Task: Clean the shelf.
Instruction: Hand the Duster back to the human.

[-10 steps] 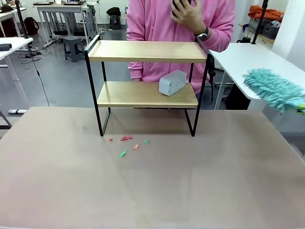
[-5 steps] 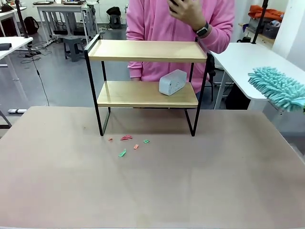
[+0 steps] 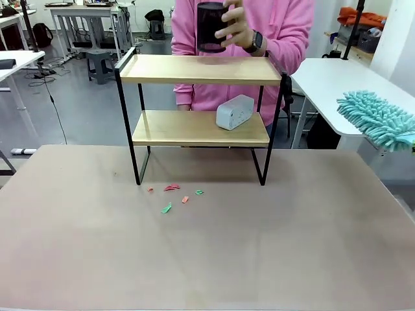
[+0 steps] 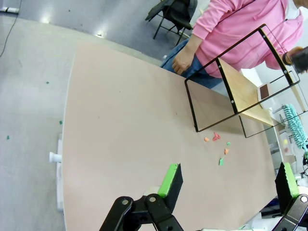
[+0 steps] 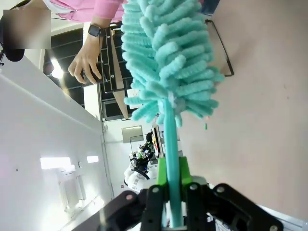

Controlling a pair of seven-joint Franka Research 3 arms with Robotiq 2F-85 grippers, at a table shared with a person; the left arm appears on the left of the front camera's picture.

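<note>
At the far middle of the counter (image 3: 207, 259) the shelf (image 3: 168, 70) is placed; a dark cup (image 3: 211, 26) is held just above its top board by the person's hand (image 3: 238, 29). A teal duster (image 3: 376, 120) is clamped by its handle in the right tool (image 5: 173, 174), while the left tool (image 4: 229, 178) is spread wide and empty. Dusting is judged not yet begun. Next, the duster must be brought across to the top board.

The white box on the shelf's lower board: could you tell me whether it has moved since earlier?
No. The white box lies where it was, near the shelf's right rear leg.

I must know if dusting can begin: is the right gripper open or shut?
Shut: on the right gripper, both green pads clamp the teal fluffy duster by its thin handle.
</note>
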